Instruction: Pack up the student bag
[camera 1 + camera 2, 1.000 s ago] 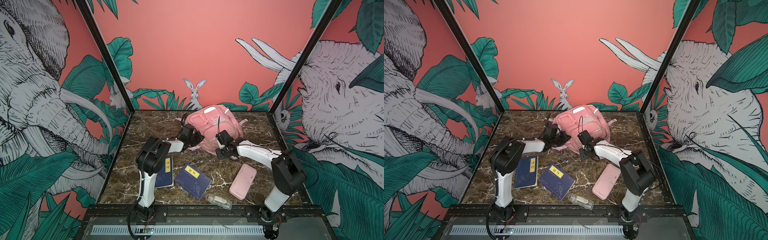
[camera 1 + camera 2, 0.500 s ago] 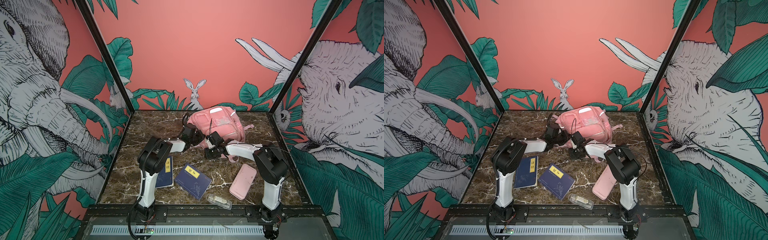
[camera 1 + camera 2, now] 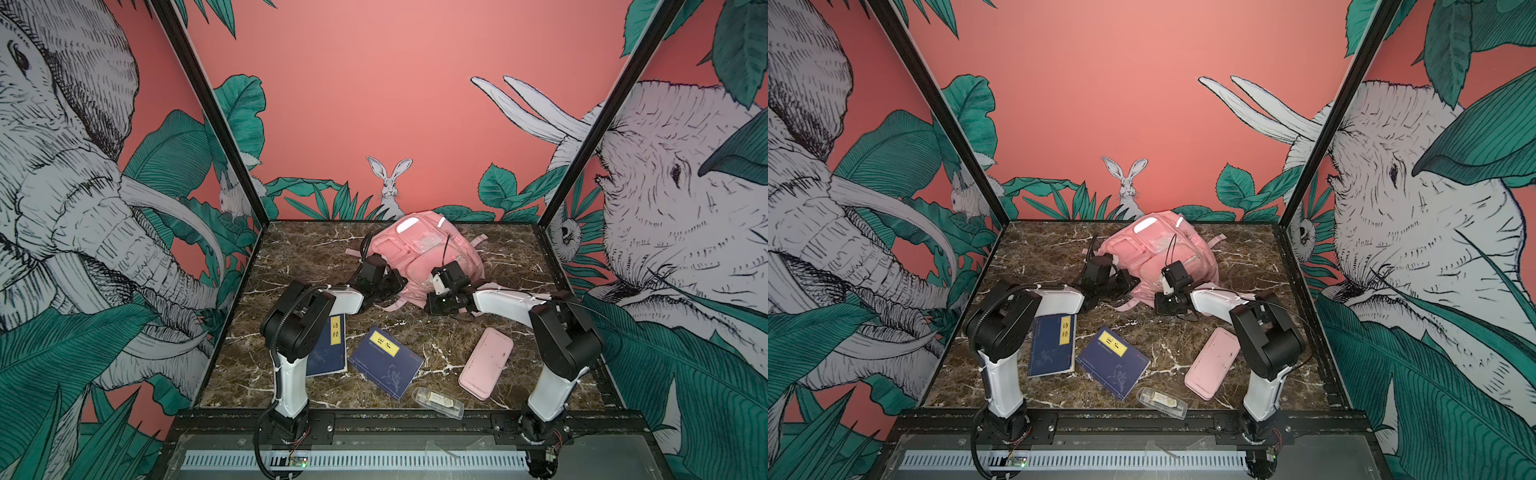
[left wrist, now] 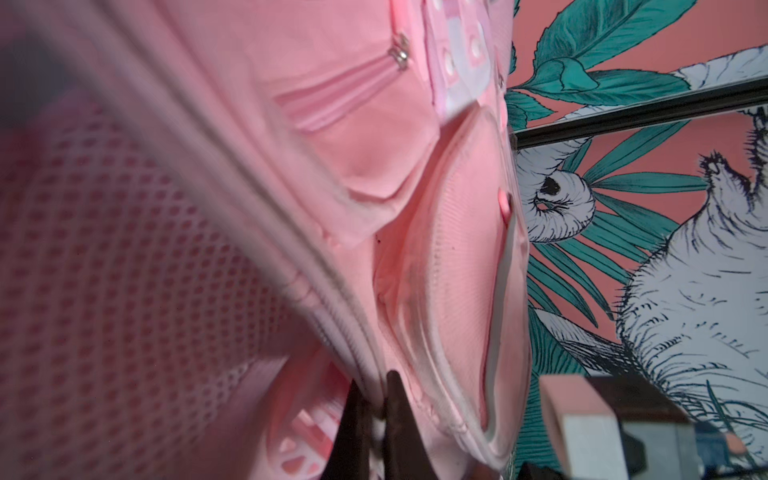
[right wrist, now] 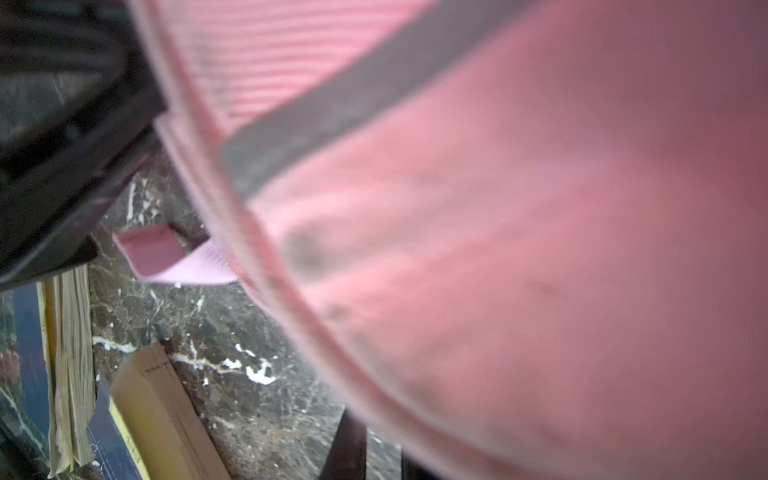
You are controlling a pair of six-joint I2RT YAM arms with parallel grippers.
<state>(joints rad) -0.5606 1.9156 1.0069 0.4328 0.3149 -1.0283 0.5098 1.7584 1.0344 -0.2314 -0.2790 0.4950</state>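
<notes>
Bag (image 3: 419, 253) is lying at table (image 3: 311, 249) back-centre, near edge pinched by L gripper (image 4: 374, 384) (seam clamped) and R gripper (image 5: 376, 457), likewise clenched on fabric. Nothing seems packed yet: books (image 3: 386, 361), case (image 3: 486, 363), clear box (image 3: 438, 402) are left out.

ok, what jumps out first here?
A pink bag at the back of the marble table, left gripper and right gripper pinching its near edge. In front lie two blue books, a pink case and a clear box, unpacked. Elephant-and-rabbit murals cover the walls.
</notes>
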